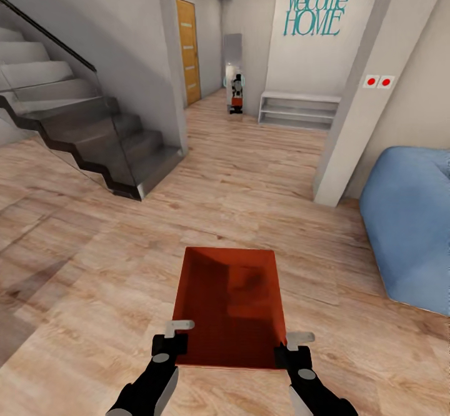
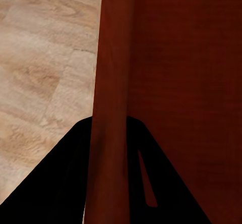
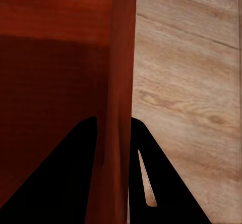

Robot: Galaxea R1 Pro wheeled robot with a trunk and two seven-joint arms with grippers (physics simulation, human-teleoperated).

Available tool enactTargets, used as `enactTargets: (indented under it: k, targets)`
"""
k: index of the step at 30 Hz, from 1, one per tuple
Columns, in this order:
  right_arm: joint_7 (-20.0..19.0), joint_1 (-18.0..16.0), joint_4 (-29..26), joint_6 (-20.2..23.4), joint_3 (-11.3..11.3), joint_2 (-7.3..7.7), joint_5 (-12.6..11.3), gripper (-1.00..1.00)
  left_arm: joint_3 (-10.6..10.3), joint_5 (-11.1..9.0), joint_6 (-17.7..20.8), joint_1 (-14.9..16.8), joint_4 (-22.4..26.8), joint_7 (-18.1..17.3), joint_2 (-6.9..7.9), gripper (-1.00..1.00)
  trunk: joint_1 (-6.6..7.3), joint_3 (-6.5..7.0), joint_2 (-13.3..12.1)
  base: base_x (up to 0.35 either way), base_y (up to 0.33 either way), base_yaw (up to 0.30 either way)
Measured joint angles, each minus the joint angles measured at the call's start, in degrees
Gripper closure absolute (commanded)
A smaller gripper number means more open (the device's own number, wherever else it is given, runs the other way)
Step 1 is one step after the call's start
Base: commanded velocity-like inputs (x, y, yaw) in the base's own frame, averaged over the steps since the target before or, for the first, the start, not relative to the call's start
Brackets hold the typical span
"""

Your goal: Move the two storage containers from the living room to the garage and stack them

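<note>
One orange-red storage container (image 1: 228, 307), open-topped and shallow, hangs level over the light wood-plank floor (image 1: 94, 266) just in front of me. My left gripper (image 1: 177, 340) is shut on its left wall near the close corner, and my right gripper (image 1: 290, 348) is shut on its right wall. In the left wrist view, the left gripper (image 2: 108, 130) has its dark fingers on either side of the thin red wall (image 2: 113, 72). The right wrist view shows the same for the right gripper (image 3: 113, 130) and wall (image 3: 120, 72). The garage is out of view.
A dark staircase with a glass side (image 1: 100, 141) stands at the left. A grey pillar (image 1: 353, 104) and a blue soft seat (image 1: 412, 241) are at the right. Ahead, the hallway runs to a white low shelf (image 1: 300, 111), a mirror (image 1: 234, 72) and an orange door (image 1: 188, 50).
</note>
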State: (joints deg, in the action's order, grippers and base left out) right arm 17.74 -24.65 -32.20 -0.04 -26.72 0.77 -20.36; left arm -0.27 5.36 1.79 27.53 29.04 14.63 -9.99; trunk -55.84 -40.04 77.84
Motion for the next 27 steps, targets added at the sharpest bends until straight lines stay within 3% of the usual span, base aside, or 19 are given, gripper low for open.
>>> enactTargets:
  k: [15, 27]
  targets:
    - [0.02, 0.00, 0.15, 0.03, -0.13, -0.01, -0.09, 1.00, 0.04, 0.00, -0.01, 0.00, -0.20, 0.00, 0.00, 1.00, 0.00, 0.00, 0.00, 0.272, 0.000, -0.268]
    - [0.58, 0.01, -1.15, 0.22, -0.03, 0.08, -0.14, 1.00, 0.32, 0.47, 0.48, -0.01, 1.31, -0.44, 0.00, 1.00, 0.00, 0.00, 0.00, 0.330, 0.000, -0.019]
